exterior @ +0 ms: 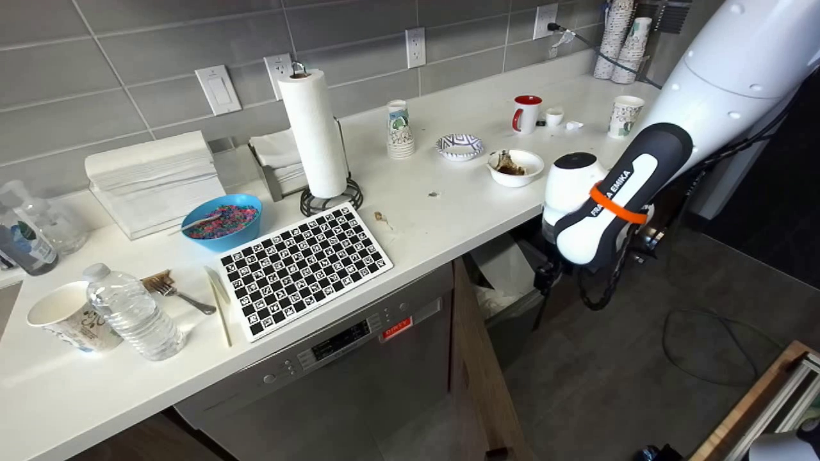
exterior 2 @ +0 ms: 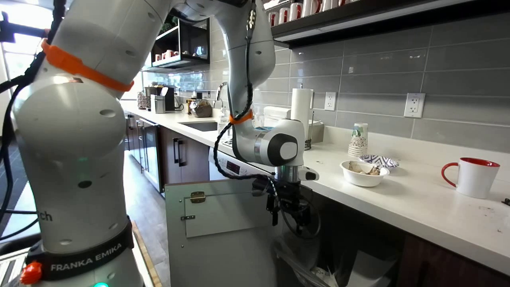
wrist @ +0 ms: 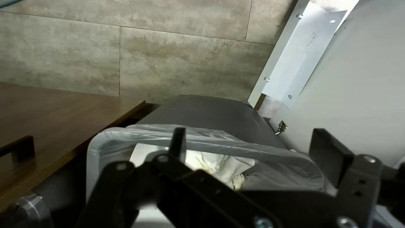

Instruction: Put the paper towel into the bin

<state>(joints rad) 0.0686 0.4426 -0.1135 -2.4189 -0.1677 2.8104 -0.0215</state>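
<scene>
Paper towel (wrist: 218, 164), white, crumpled: judged to be the wad inside the lined bin (wrist: 205, 144).
Step judged to be withdrawal: the edge of the counter (exterior: 442, 214) should be given room, the bin's rim cleared, and the gripper (wrist: 250, 141) lifted slowly so that the liner (wrist: 286, 175) is not snagged by its fingers (wrist: 330, 155), which are spread wide with nothing held between them. By the wrist view alone is the wad shown clearly; by both exterior views, not by it, the gripper is placed below counter level.
</scene>
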